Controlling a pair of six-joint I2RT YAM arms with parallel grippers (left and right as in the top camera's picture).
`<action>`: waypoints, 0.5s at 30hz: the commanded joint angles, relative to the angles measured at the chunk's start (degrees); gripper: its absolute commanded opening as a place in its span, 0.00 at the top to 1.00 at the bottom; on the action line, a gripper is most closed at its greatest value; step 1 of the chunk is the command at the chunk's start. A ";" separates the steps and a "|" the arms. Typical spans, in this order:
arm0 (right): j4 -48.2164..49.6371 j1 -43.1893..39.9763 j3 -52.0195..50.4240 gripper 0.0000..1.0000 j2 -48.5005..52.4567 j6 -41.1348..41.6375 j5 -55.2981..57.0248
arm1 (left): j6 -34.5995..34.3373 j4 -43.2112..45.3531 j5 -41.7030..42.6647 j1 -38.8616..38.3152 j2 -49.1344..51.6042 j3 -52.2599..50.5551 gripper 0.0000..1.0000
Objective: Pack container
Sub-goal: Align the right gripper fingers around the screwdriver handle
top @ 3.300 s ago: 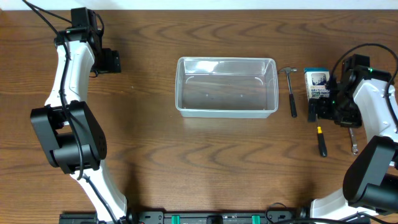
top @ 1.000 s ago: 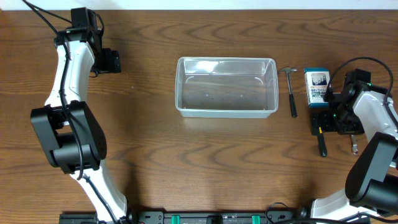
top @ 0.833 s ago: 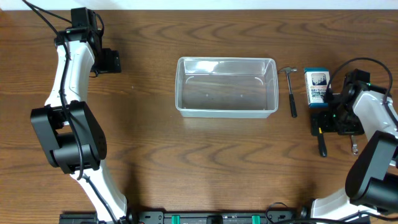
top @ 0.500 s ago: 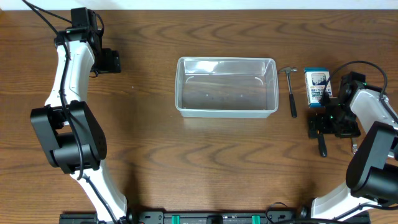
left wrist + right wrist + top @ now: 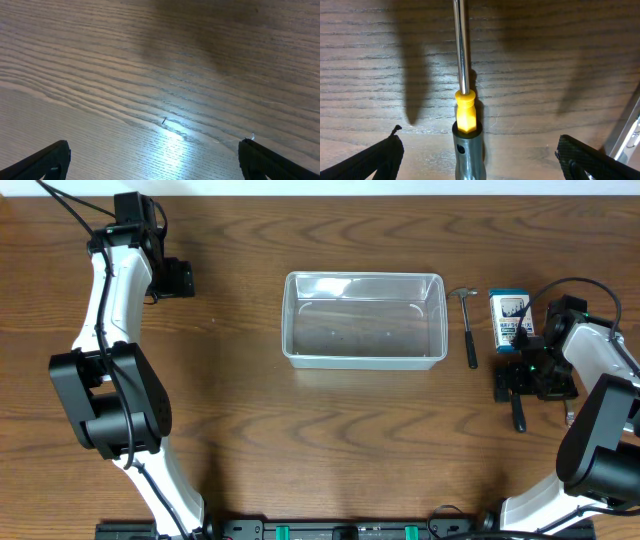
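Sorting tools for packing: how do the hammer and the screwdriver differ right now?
The hammer lies uncovered beside the container; the screwdriver lies farther out, under the open right gripper. The hammer ends in a crosswise head; the screwdriver has a straight shaft and yellow collar. Both lie on the table, outside the container.

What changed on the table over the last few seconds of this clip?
The right claw moved toward the table's near edge, from beside the small blue-and-white box to over the yellow-collared screwdriver, jaws open either side, nothing gripped. The left claw, clear plastic rectangular container, small metal hammer and the box stayed put.
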 commanded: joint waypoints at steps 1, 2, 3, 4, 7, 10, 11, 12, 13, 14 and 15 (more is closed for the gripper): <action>0.15 -0.68 -0.26 0.01 0.52 -1.05 -0.48 | -0.09 -0.09 -0.87 0.04 1.03 -0.24 0.02; 0.13 -0.68 -0.28 0.01 0.52 -1.05 -0.48 | -0.09 -0.09 -0.87 0.04 1.03 -0.24 0.02; 0.13 -0.68 -0.28 0.01 0.52 -1.05 -0.52 | -0.09 -0.09 -0.87 0.04 1.03 -0.24 0.02; 0.15 -0.68 -0.28 0.01 0.52 -1.05 -0.52 | -0.09 -0.09 -0.87 0.04 1.03 -0.24 0.02; 0.11 -0.66 -0.28 0.01 0.52 -1.05 -0.79 | -0.09 -0.09 -0.87 0.04 1.03 -0.24 0.02; 0.11 -0.66 -0.26 0.01 0.52 -1.05 -0.94 | -0.09 -0.09 -0.87 0.04 1.03 -0.24 0.02; 0.09 -0.66 -0.28 0.01 0.52 -1.05 -0.92 | -0.09 -0.09 -0.87 0.04 1.03 -0.24 0.02; 0.07 -0.66 -0.28 0.01 0.52 -1.05 -0.92 | -0.09 -0.09 -0.87 0.04 1.03 -0.24 0.02; 0.07 -0.66 -0.28 0.01 0.52 -1.05 -0.92 | -0.09 -0.09 -0.87 0.04 1.03 -0.24 0.02; 0.07 -0.66 -0.28 0.01 0.52 -1.05 -0.92 | -0.09 -0.09 -0.87 0.04 1.03 -0.24 0.02; 0.09 -0.66 -0.26 0.01 0.52 -1.05 -0.92 | -0.09 -0.09 -0.87 0.04 1.03 -0.24 0.02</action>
